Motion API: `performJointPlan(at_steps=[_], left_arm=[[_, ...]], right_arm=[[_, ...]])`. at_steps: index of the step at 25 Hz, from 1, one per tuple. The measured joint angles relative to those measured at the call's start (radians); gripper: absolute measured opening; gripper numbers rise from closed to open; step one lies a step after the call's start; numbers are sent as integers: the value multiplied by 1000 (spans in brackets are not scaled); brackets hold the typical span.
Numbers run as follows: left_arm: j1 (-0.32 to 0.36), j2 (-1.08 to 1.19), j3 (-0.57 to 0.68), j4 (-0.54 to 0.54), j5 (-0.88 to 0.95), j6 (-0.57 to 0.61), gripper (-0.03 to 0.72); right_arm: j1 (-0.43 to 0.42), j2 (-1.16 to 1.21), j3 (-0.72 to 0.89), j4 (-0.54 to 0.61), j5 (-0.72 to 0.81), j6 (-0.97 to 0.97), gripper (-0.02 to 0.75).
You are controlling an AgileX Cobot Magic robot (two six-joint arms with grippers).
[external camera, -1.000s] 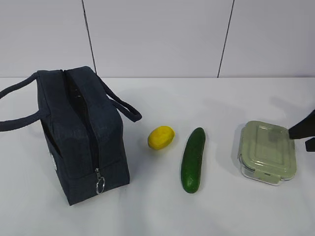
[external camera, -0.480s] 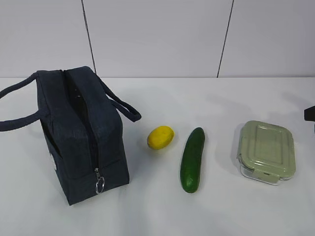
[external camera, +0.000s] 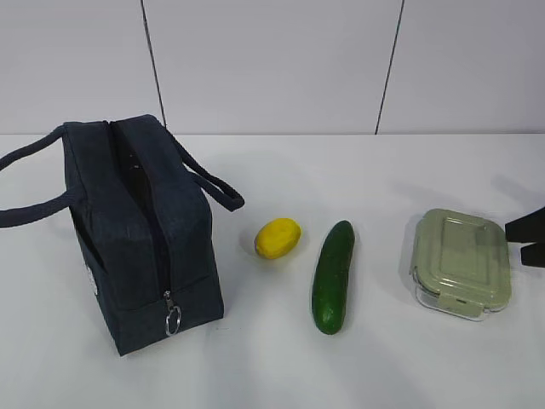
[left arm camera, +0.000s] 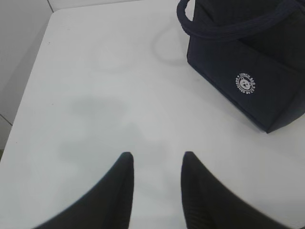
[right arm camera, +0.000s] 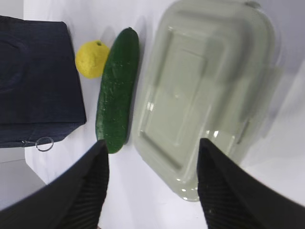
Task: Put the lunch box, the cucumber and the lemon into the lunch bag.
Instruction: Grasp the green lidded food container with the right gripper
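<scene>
Navy fabric already stood open along the top of your boxy lunch bag (external camera: 140, 234): the zipper ran open from the far end down to the metal ring pull (external camera: 173, 321) at the near end, but as far as you could see nothing had gone in. What lay inside could not be told from any view.

All three items sat on the white counter (external camera: 272, 366), well short of packed. Your small bright yellow lemon (external camera: 278, 238) rested just right of the bag, apart from it. Your dark green, slightly curved cucumber (external camera: 333, 277) lay near the lemon on its right, not touching it. Your clear glass lunch box with the pale sage-green clip-on lid (external camera: 461, 263) stood further right, lid on, its contents not discernible through the lid.

Your right pincer (right arm camera: 151, 183) hung above the lunch box with its jaws spread fairly wide and nothing between them; in the exterior view only its dark tip showed at the right edge, just beside the box. Your left pincer (left arm camera: 156, 186) hovered over bare counter near the bag's logo side, jaws moderately apart and empty.

By my reading you had all the loading left: box, cucumber and lemon.
</scene>
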Motion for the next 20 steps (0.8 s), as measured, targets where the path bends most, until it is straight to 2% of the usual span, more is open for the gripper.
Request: performJointPlan(at_steps=[10,17,20], left_arm=[[0,0,0,-1,0,0,244],[0,0,0,-1,0,0,244],[0,0,0,-1,0,0,244]], right_arm=[[0,56,0,-8,-4,-4,428],[0,56,0,-56,-4,34,428],[0,56,0,-56,-11,43,454]])
